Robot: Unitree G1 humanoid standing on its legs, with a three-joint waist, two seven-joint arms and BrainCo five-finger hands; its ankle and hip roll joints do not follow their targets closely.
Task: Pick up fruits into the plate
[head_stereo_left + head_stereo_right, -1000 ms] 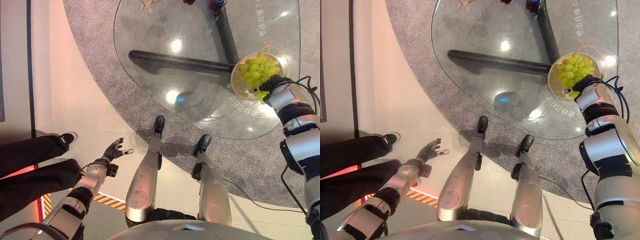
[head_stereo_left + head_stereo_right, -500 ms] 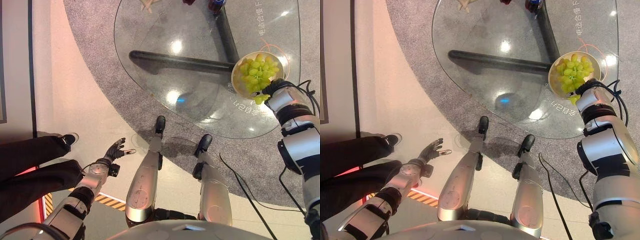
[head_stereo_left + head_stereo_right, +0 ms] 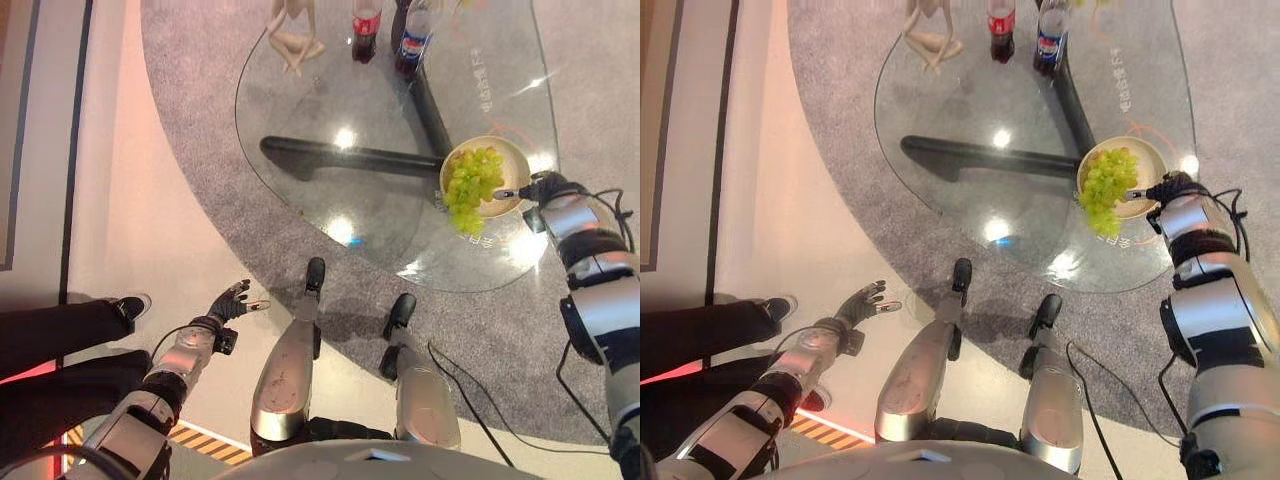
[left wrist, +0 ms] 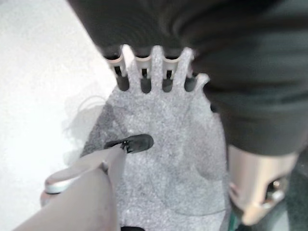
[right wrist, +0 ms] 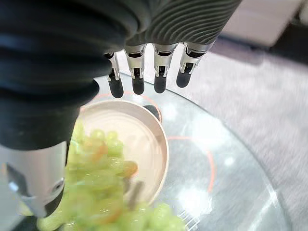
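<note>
A bunch of green grapes [image 3: 468, 188] lies in a beige plate [image 3: 507, 152] at the right edge of the glass table, spilling over the plate's near rim. My right hand [image 3: 545, 187] is at the plate's right side, and its straight fingers [image 5: 137, 70] reach over the plate [image 5: 147, 139] without curling round anything. The grapes [image 5: 106, 192] show just below that hand, next to its thumb. My left hand [image 3: 232, 300] hangs low beside my left leg, over the floor, fingers [image 4: 154, 72] spread and empty.
The round glass table [image 3: 330, 120] stands on a grey carpet, a black bar beneath it. Two drink bottles [image 3: 366, 17] [image 3: 411, 42] and a pale wooden figure [image 3: 290, 35] stand at its far edge. A person's legs in black trousers [image 3: 55, 325] are at the left.
The camera has tipped up, showing more of the far table. The right hand has drawn back from above the plate to its right side, and the grapes now sag over the near rim.
</note>
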